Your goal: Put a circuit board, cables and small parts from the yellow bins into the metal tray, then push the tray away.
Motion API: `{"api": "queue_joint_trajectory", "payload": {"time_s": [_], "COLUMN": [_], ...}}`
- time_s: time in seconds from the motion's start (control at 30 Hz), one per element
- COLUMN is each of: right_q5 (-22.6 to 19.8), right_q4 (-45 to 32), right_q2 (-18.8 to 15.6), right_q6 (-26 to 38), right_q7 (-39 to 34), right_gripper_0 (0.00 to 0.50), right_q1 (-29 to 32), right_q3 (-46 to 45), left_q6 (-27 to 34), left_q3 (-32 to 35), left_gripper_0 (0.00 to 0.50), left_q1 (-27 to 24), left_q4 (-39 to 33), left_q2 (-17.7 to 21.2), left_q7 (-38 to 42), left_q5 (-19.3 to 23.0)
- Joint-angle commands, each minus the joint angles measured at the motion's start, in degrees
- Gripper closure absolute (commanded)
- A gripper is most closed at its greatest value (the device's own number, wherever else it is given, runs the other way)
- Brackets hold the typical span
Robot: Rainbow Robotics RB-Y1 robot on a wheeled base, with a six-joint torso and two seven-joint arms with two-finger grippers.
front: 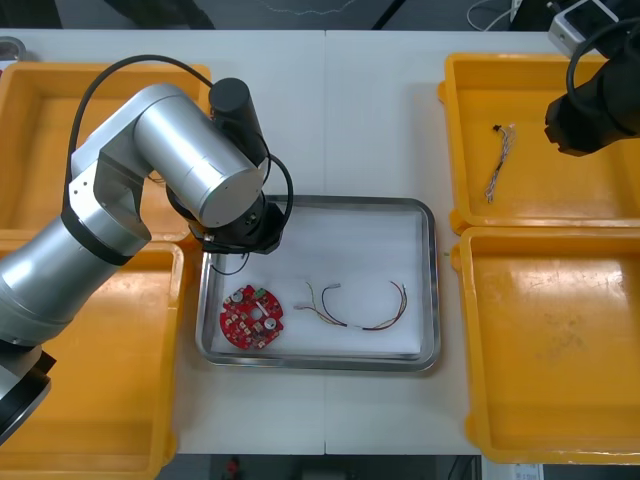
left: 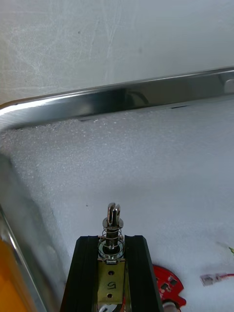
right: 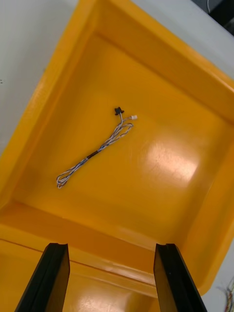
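One small metal part, pinched in the left claw over the metal tray's ten-o'clock corner, is best lowered clear of the circuit board, the right claw moving, open, at two o'clock.

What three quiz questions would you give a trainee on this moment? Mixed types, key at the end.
1. True or false: the red circuit board lies inside the metal tray.
2. The left gripper, over the tray, is shut on: A) a black cable B) a small metal part C) nothing.
3. Fill in: the open right gripper hangs above the far right yellow bin, which holds a twisted ____ cable.
Key: 1 true; 2 B; 3 blue and white.
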Motion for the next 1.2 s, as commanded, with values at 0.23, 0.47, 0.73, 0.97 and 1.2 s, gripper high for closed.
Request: {"api": "queue_joint_trajectory", "payload": {"time_s": [0.23, 0.47, 0.73, 0.97, 1.2], "right_q5": [0.7, 1.9, 4.5, 9.8, 12.7], "right_q4": [9.3, 22.3, 27.7, 28.1, 36.9], "right_q2": [2.2, 3.6, 7.6, 11.5, 12.7], "right_q6": [0.2, 0.2, 0.2, 0.2, 0.2], "right_q7": [-3.6, -5.5, -14.3, -20.2, -26.1], "right_gripper_0": [0.0, 0.0, 0.0, 0.0, 0.0], "right_q1": [-2.3, -9.4, -12.9, -13.1, -17.1], "right_q3": [-10.4, -10.4, -10.3, -9.4, -8.0], "left_q6": [-4.0, -3.9, -0.8, 7.6, 12.8], "left_q3": [-3.5, -3.4, -1.3, 5.3, 16.3], "left_gripper_0": [0.449, 0.0, 0.0, 0.0, 0.0], "left_q1": [-1.7, -1.5, -1.5, -1.6, -1.6], "left_q4": [2.9, 2.4, -1.1, -9.0, -13.7], "left_q2": [-1.2, -1.2, -1.2, -0.8, 1.3], "left_q7": [-3.2, -2.6, -1.5, -1.3, -2.6], "left_q5": [-1.7, -1.9, -1.6, 0.6, 3.8]}}
